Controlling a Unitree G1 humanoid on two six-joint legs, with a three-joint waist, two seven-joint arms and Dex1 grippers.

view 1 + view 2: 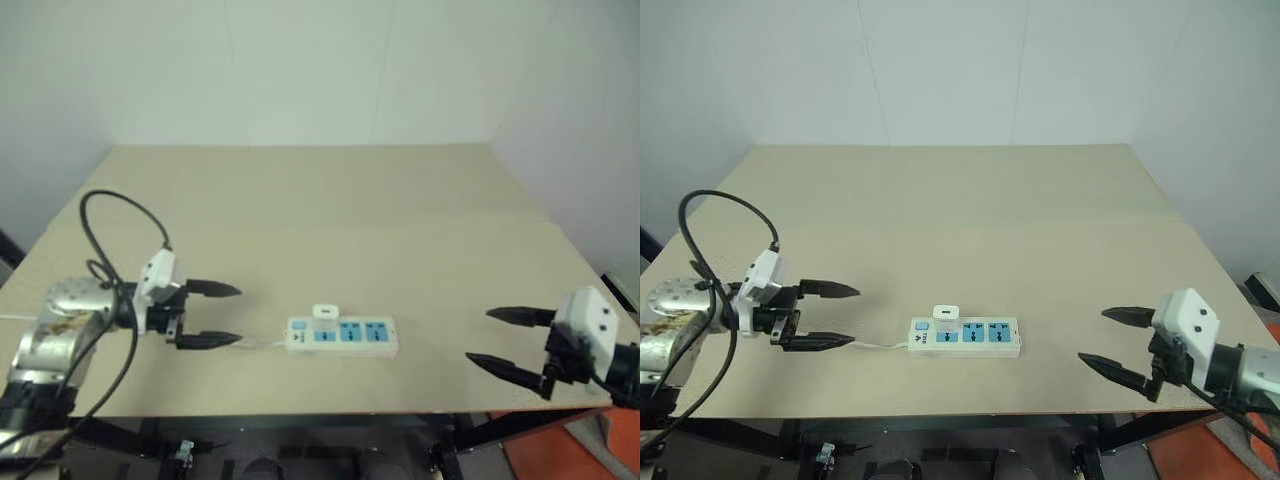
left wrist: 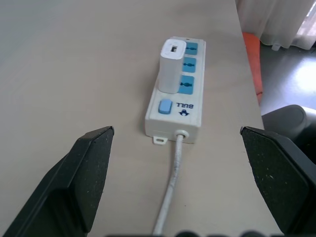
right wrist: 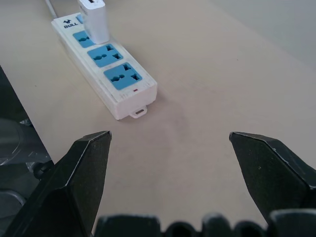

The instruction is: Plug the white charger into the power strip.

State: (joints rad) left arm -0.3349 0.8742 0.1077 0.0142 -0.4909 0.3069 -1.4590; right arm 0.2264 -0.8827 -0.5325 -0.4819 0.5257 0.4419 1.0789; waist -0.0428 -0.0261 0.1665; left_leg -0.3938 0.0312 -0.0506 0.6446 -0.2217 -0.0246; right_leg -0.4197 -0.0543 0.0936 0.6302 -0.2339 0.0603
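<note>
On power strip (image 2: 175,106) — white charger (image 2: 171,65) upright, seemingly plugged | wrist view: USB port

White charger (image 2: 171,64), white strip (image 2: 175,116) w/ blue sockets

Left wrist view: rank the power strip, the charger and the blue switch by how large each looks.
1. Power strip, the largest.
2. Charger, standing in the strip's socket nearest the switch.
3. Blue switch, the smallest, though it lies nearer the camera than the charger.
</note>
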